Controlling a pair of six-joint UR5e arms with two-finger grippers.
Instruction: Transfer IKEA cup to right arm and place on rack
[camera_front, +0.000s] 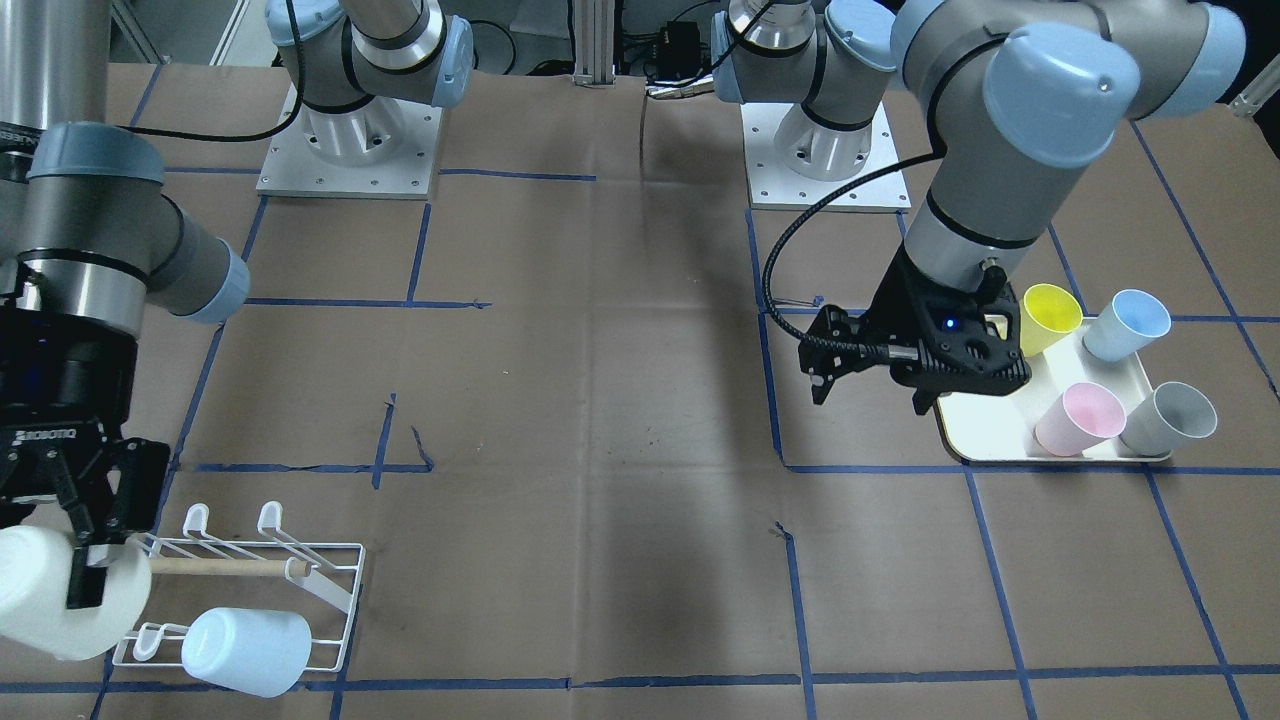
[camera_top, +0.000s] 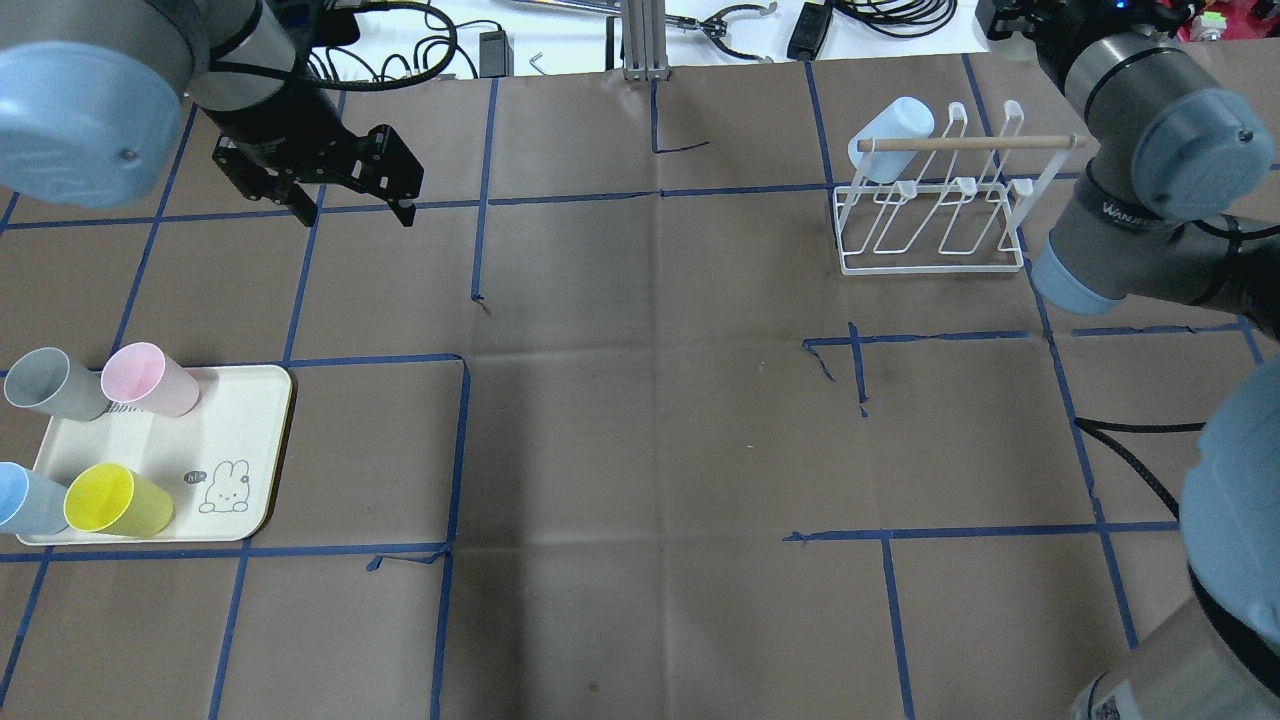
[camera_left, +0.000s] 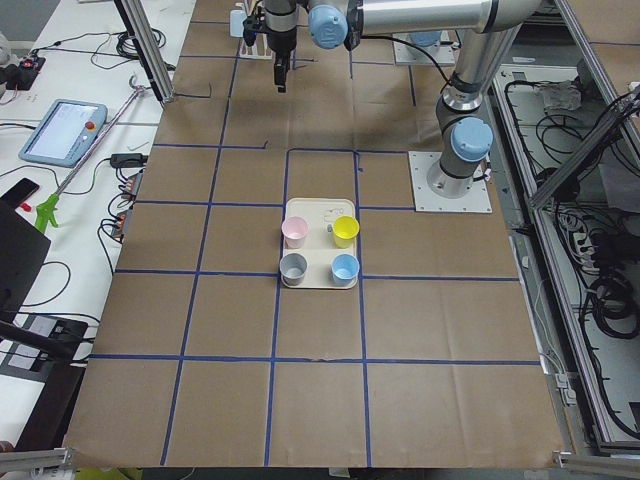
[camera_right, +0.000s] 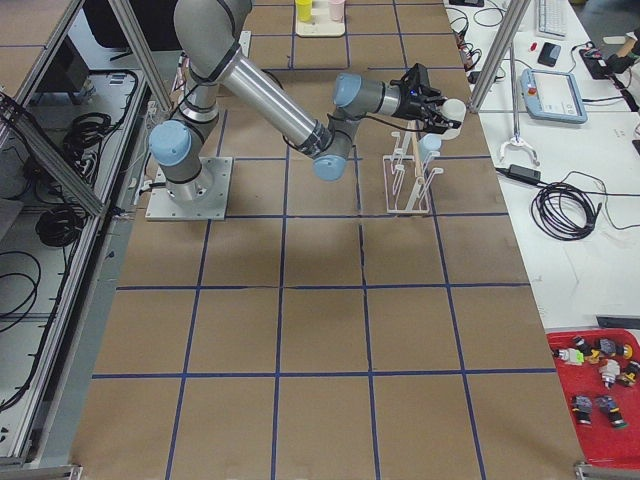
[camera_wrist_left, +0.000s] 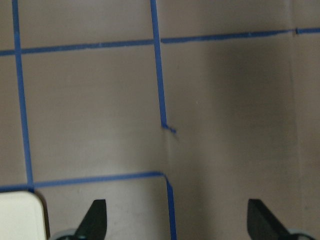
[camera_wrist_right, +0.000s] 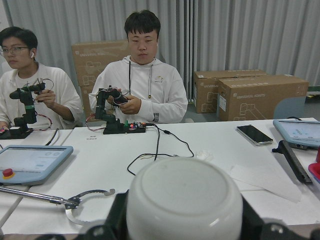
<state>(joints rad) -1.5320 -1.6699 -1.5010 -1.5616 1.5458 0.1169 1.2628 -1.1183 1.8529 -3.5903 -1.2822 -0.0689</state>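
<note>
the hand-over looks finished: the right claw (camera_front: 95, 555) is pinching a white cup (camera_front: 40, 590) by its side, the cup lying roughly level with its bottom toward the wrist camera. it hangs just past the rack (camera_front: 220, 567) at the operators' end, and from the right side view seems raised clear of the wires. a pale blue cup (camera_front: 245, 650) already sits tipped on one corner peg. the left claw (camera_top: 355, 212) is spread and empty over the table (camera_front: 600, 400), near the tray (camera_top: 250, 400) of spare cups. so the placing step is in hand. next, i judge, the cup's mouth must be lined up over a free peg, lowered onto it, then released.
</note>
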